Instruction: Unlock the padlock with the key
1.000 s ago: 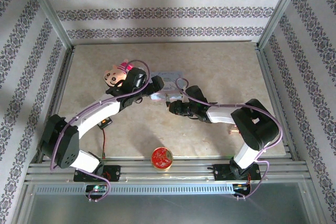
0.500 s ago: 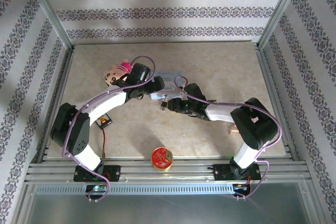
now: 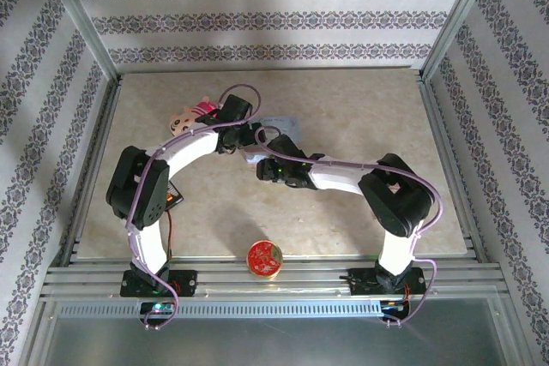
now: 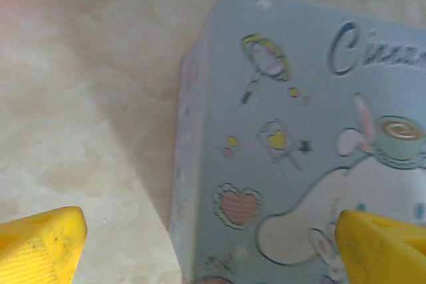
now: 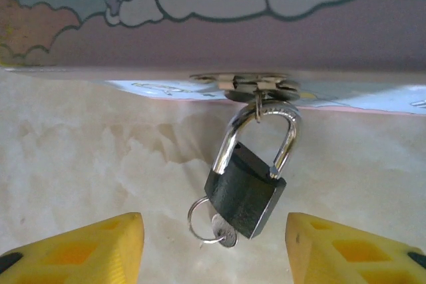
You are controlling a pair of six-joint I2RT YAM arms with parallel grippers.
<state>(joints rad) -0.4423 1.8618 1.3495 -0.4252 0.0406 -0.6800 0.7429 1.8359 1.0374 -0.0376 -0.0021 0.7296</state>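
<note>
The padlock (image 5: pixel 246 197), black-bodied with a silver shackle, hangs from the hasp (image 5: pixel 256 84) on the front of the pale blue tin (image 5: pixel 200 38). The free end of its shackle stands just out of the body. The key (image 5: pixel 225 234), on a thin wire ring, sticks in the lock's underside. My right gripper (image 5: pixel 214 225) is open a little in front of the padlock, one yellow finger on each side, touching nothing. My left gripper (image 4: pixel 210 221) is open wide at a corner of the tin (image 4: pixel 299 131), one fingertip (image 4: pixel 40 244) over the table and the other over the lid.
In the top view both arms meet at the tin (image 3: pixel 279 123) in the middle of the marble table (image 3: pixel 360 100). A pink-and-tan plush toy (image 3: pixel 189 115) lies beside the left arm. A round red disc (image 3: pixel 265 258) sits at the near edge. Metal rails border the table.
My right gripper has opened and let go of the key, which stays in the lock. The right gripper has shifted left, the left one a little toward the back.
</note>
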